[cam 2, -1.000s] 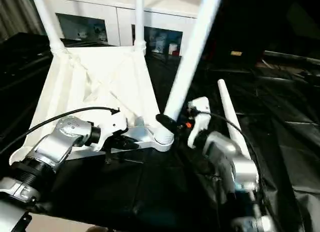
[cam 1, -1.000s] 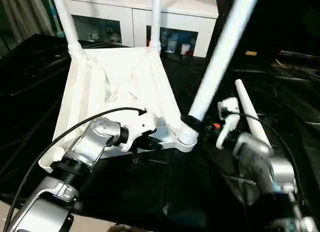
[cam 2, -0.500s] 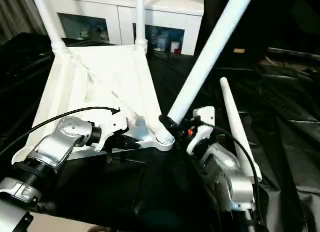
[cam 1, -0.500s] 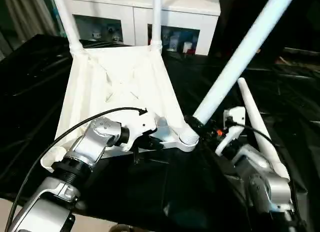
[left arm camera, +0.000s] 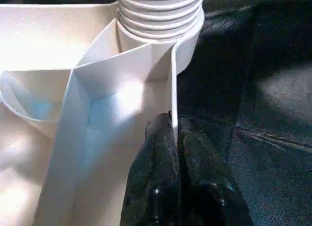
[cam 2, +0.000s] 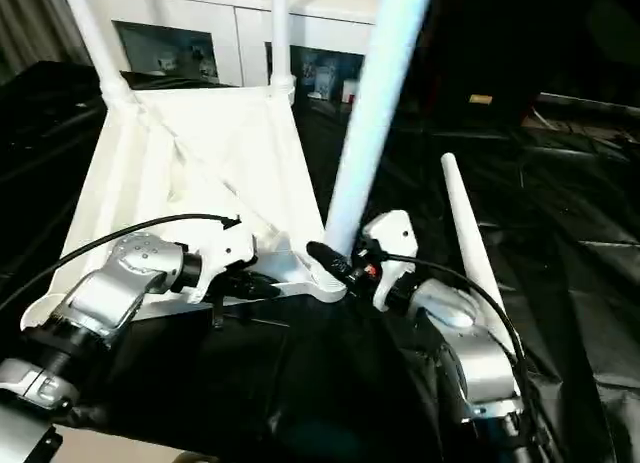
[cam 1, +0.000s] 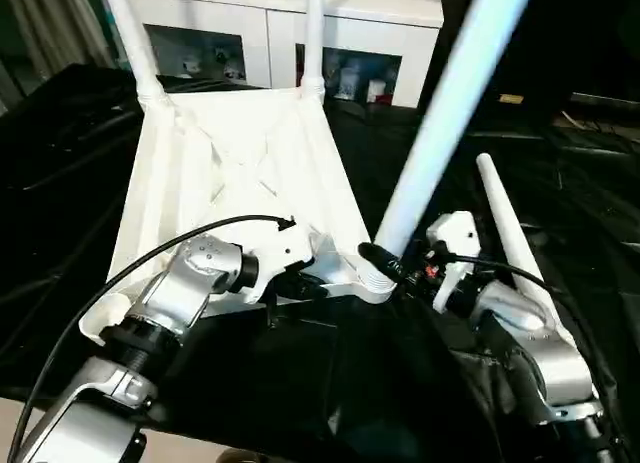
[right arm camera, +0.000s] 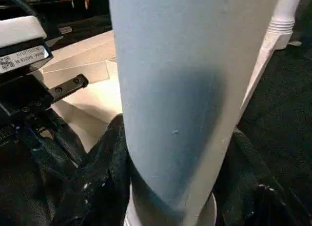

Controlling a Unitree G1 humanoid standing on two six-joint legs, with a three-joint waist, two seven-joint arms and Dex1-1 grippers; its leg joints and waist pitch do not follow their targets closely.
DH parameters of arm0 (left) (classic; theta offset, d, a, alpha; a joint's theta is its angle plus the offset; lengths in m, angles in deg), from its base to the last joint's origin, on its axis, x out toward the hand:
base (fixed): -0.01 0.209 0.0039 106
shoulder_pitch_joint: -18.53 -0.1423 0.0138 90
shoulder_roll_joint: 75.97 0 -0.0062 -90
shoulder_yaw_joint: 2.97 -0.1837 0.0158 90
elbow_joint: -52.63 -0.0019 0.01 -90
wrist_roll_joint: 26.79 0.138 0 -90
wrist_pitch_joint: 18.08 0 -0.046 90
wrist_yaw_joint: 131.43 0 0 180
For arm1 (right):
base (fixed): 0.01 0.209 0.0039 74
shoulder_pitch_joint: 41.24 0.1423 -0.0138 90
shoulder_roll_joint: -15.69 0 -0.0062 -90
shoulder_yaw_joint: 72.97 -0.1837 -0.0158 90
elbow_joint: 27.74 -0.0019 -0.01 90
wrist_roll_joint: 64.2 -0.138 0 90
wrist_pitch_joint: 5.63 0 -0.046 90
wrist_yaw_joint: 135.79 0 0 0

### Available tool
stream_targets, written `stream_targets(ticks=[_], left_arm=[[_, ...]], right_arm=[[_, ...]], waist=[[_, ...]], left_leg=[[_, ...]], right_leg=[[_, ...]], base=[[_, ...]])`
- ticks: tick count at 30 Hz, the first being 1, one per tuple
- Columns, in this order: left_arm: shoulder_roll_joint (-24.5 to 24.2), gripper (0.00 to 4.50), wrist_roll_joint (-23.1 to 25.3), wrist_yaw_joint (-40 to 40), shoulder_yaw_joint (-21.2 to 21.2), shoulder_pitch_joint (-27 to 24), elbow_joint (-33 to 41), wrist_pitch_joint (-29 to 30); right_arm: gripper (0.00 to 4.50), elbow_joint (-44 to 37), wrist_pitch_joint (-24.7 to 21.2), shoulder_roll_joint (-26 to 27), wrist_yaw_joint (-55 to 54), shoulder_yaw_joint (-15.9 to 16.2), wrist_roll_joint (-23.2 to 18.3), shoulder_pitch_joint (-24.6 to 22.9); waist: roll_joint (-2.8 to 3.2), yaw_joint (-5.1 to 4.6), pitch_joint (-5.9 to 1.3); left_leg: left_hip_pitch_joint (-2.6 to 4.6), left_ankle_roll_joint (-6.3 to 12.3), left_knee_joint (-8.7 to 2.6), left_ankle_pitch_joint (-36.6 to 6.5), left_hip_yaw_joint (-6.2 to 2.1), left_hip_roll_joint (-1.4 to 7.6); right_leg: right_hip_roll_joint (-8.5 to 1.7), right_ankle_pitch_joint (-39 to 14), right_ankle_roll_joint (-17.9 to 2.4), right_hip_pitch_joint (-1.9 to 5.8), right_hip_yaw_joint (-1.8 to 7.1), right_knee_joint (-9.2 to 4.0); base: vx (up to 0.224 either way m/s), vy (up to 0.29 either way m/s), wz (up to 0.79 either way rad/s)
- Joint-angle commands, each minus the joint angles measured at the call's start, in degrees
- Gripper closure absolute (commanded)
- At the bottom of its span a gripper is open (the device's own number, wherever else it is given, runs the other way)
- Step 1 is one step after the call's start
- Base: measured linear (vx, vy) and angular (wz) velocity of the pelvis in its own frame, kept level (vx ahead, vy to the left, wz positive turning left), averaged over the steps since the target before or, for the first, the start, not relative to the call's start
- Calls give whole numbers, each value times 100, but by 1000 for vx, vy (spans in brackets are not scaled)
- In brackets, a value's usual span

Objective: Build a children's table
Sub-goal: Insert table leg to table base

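Note:
The children's table top (cam 1: pixel 240 173) lies upside down on the black cloth, ribbed underside up. Two white legs (cam 1: pixel 135 43) (cam 1: pixel 315 33) stand in its far corner sockets. A third leg (cam 1: pixel 440 113) rises from the near right socket (cam 1: pixel 370 278), leaning slightly right. My right gripper (cam 1: pixel 385 268) is shut on this leg just above the socket, one black finger (right arm camera: pixel 105 177) on each side of it. My left gripper (left arm camera: pixel 174 131) is shut on the top's thin near rim (left arm camera: pixel 171 84), close to that same socket. A fourth leg (cam 1: pixel 505 233) lies loose on the cloth to the right.
A white cabinet with glass doors (cam 1: pixel 270 43) stands behind the work table. Wrinkled black cloth (cam 1: pixel 560 153) covers the work table all around the top. The work table's front edge (cam 1: pixel 40 403) runs just below my left arm.
The leg in the near right socket swung from a strong rightward lean to nearly upright, my right gripper moving with it. The left gripper kept its hold on the rim.

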Motion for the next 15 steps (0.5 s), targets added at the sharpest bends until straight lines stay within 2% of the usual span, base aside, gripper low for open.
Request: stream_targets(ticks=[1,4,5,8,9,10,11,12,15], left_arm=[[7,450,-91,-170,164,-106,-56,-23],[-39,450,-111,-77,148,-119,-31,-99],[-67,450,-131,11,129,-126,-12,-132],[-189,450,-229,414,42,-164,117,-228],[-218,450,-257,518,20,-172,158,-238],[-245,450,-278,582,9,-192,196,-247],[-245,450,-278,582,9,-192,196,-247],[-314,450,-383,826,-15,-216,301,-226],[-411,450,-467,1101,-55,-199,371,-217]], right_arm=[[264,354,-348,-34,237,267,-10,-131],[264,489,-399,-43,388,282,-48,-71],[264,576,-413,-59,459,290,-63,-27],[264,765,-474,-135,788,325,-164,80],[264,792,-463,-157,864,334,-175,97],[264,796,-453,-166,901,346,-176,95],[264,796,-453,-166,901,346,-176,95],[264,797,-408,-218,1074,382,-205,70],[264,776,-305,-347,1405,516,-186,5]], waist=[[-100,-10,-199],[-99,-17,-200],[-93,-11,-235],[-82,-14,-259],[-78,-5,-282],[-74,-4,-304],[-74,-4,-304],[-81,-6,-326],[-60,1,-350]], left_leg=[[15,267,-398,-1404,-70,194],[27,239,-401,-1497,-70,198],[34,230,-397,-1478,-75,205],[20,234,-395,-1394,-77,207],[34,234,-381,-1344,-70,215],[19,239,-373,-1240,-69,215],[19,239,-373,-1240,-69,215],[28,255,-356,-1091,-59,214],[41,316,-325,-942,-46,206]], right_leg=[[-490,-2206,-550,161,287,-584],[-495,-2348,-536,149,289,-605],[-501,-2294,-557,165,288,-592],[-496,-2074,-626,188,280,-568],[-492,-1851,-684,184,283,-547],[-483,-1531,-765,213,279,-505],[-483,-1531,-765,213,279,-505],[-465,-1088,-888,223,270,-455],[-452,-547,-1066,240,266,-404]], base=[[0,0,0],[0,0,0],[0,0,0],[0,0,0],[0,0,0],[0,0,0],[0,0,0],[0,0,0],[0,0,0]])
